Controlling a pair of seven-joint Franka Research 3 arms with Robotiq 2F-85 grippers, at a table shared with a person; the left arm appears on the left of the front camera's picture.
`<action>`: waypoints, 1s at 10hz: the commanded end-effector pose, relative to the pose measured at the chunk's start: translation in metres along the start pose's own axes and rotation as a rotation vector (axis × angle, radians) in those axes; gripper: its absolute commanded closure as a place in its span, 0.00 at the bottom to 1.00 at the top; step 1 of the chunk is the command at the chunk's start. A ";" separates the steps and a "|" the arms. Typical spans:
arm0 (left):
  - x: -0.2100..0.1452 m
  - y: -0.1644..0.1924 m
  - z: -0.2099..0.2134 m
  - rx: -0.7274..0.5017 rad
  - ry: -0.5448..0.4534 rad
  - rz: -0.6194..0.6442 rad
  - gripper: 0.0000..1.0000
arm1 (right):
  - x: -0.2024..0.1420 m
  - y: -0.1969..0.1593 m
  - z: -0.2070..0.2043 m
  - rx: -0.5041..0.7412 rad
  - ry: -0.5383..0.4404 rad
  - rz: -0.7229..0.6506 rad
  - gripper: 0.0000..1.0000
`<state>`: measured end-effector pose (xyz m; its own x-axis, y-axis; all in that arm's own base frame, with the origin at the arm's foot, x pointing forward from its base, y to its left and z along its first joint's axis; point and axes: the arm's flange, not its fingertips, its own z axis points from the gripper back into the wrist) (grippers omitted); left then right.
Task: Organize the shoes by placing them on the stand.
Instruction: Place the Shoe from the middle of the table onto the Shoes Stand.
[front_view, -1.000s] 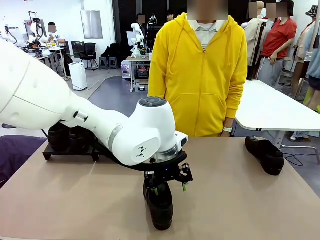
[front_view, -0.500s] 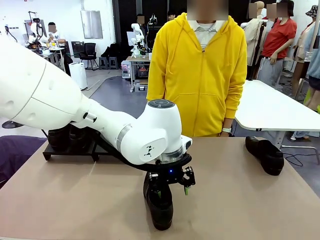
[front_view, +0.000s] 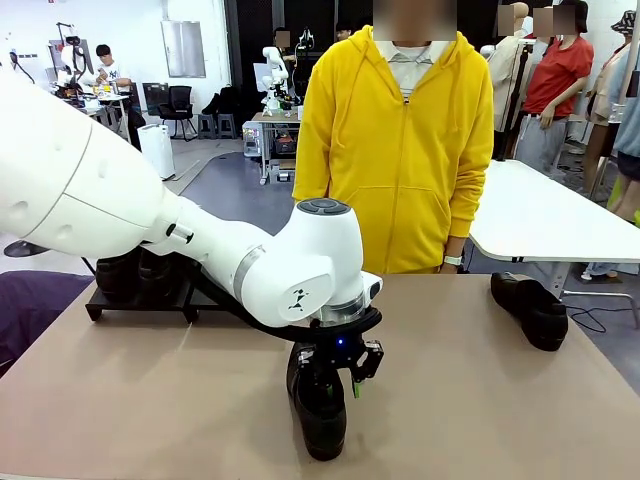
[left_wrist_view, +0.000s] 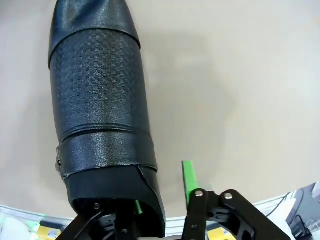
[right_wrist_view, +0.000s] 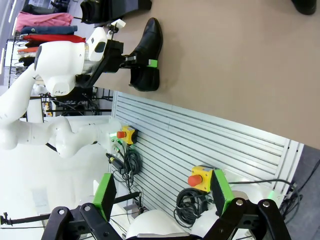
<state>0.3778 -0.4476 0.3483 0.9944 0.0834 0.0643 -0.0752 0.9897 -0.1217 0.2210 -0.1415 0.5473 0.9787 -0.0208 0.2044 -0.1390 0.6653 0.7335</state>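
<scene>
Straddling the collar of the near shoe (front_view: 320, 420) at 6 o'clock on the surface (front_view: 200, 420), our left hand (front_view: 338, 385) has its fingers (left_wrist_view: 187, 172) apart, one inside the opening, one outside and not touching. We judge the glossy leather slick yet stiff at the heel, so that wall suits a pinch. Our right hand (right_wrist_view: 162, 192) gapes empty. The stand (front_view: 110, 305) at 10 o'clock carries two shoes (front_view: 130, 274); another shoe (front_view: 530, 308) lies at 2 o'clock.
</scene>
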 end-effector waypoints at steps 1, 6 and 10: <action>0.002 -0.006 0.001 0.030 -0.004 0.037 1.00 | 0.001 0.002 0.002 0.018 -0.008 0.015 0.00; -0.004 0.006 0.018 0.066 0.031 -0.031 1.00 | 0.001 0.002 0.002 0.018 -0.008 0.015 0.00; -0.027 0.011 0.071 -0.046 0.092 -0.592 1.00 | 0.001 0.002 0.002 0.018 -0.008 0.015 0.00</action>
<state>0.3441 -0.4564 0.3919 0.9197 -0.3919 0.0232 0.3915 0.9115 -0.1262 0.2210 -0.1415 0.5472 0.9787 -0.0209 0.2041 -0.1387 0.6653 0.7336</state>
